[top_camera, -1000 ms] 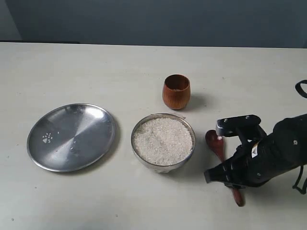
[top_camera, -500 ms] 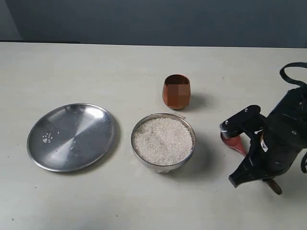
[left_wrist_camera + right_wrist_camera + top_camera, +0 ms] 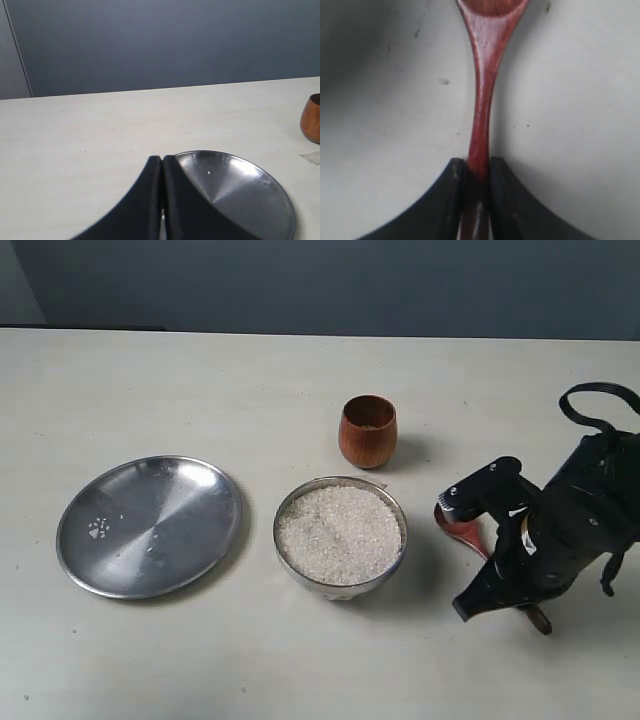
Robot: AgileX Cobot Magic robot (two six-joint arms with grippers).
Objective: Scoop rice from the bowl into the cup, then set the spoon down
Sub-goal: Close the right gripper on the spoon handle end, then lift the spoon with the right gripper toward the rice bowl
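Observation:
The dark wooden spoon [image 3: 458,527] is right of the steel bowl [image 3: 345,590], its head pointing toward the bowl. My right gripper [image 3: 488,552] is shut on its slim handle. The right wrist view shows the handle [image 3: 482,100] pinched between both jaws of that gripper [image 3: 477,165], over bare table. The bowl is heaped with white rice [image 3: 340,532]. Just behind the bowl stands the small wooden cup [image 3: 367,432], which also shows at the edge of the left wrist view [image 3: 312,117]. My left gripper [image 3: 162,159] is shut and empty, and it is out of the exterior view.
A flat steel plate [image 3: 170,540] lies left of the bowl with a small white paw-print mark on it. The left wrist view shows this plate [image 3: 250,195] just beyond the shut jaws. A dark wall runs behind the table's far edge.
The right gripper and the spoon swung right, away from the bowl, then came back slightly left. The spoon's head now sits farther right than a second ago.

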